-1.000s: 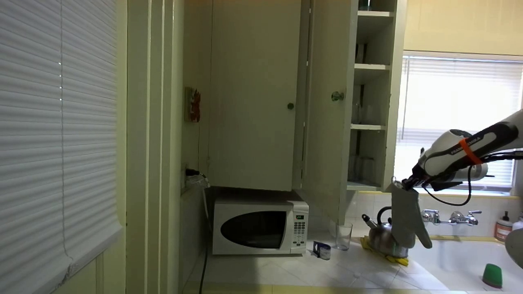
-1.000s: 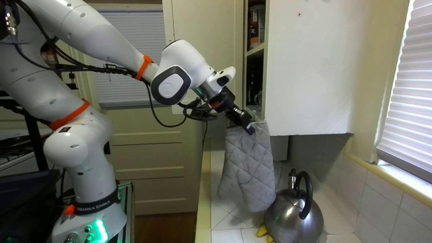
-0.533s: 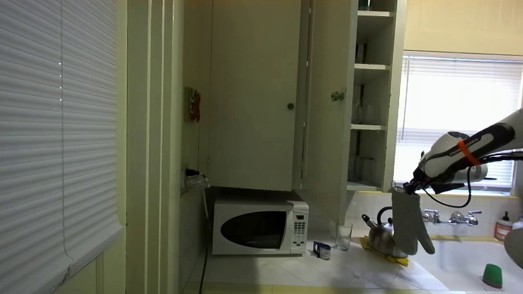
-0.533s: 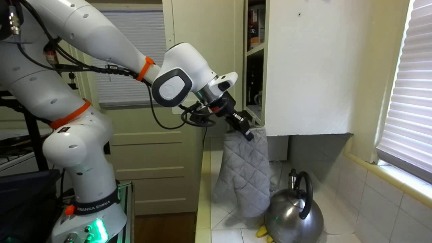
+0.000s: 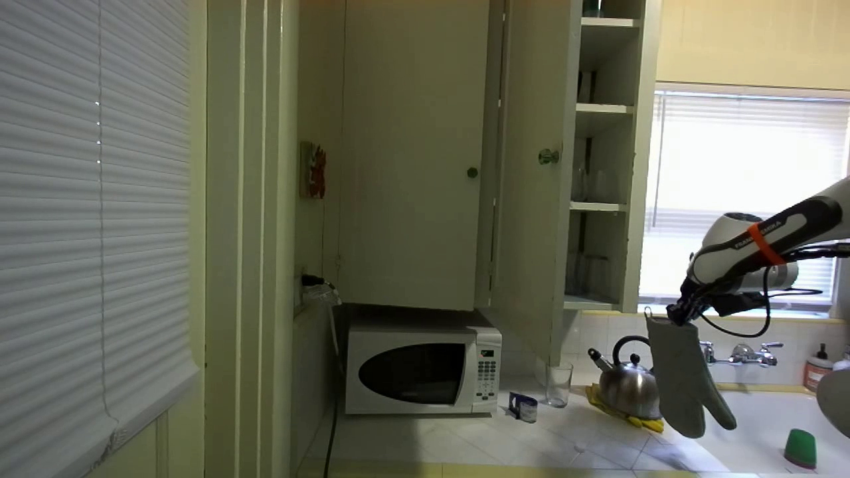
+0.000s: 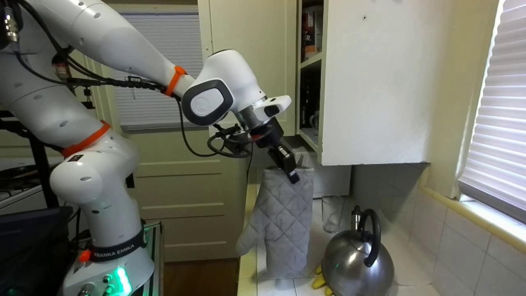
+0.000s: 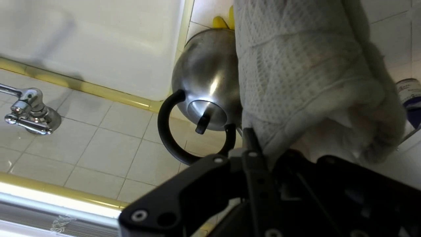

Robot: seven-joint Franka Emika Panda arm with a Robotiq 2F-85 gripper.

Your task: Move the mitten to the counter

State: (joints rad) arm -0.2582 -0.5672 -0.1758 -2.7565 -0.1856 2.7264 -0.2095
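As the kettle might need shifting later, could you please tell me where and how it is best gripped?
I would grip the kettle by the top of its black handle, coming from above: it arches upward with an open gap beneath. The gripper must release the mitten first.

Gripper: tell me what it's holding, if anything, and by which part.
The gripper pinches the quilted grey oven mitt by the edge of its open cuff; the rest hangs down.

The metal kettle (image 5: pixel 627 392) gleams, something yellow (image 5: pixel 652 425) poking out at its base! A clear glass (image 5: pixel 558 385) stands near the kettle, white microwave (image 5: pixel 412 372) beyond; on the kettle's other side, a sink (image 5: pixel 764 425) holds a green block (image 5: pixel 800 448).
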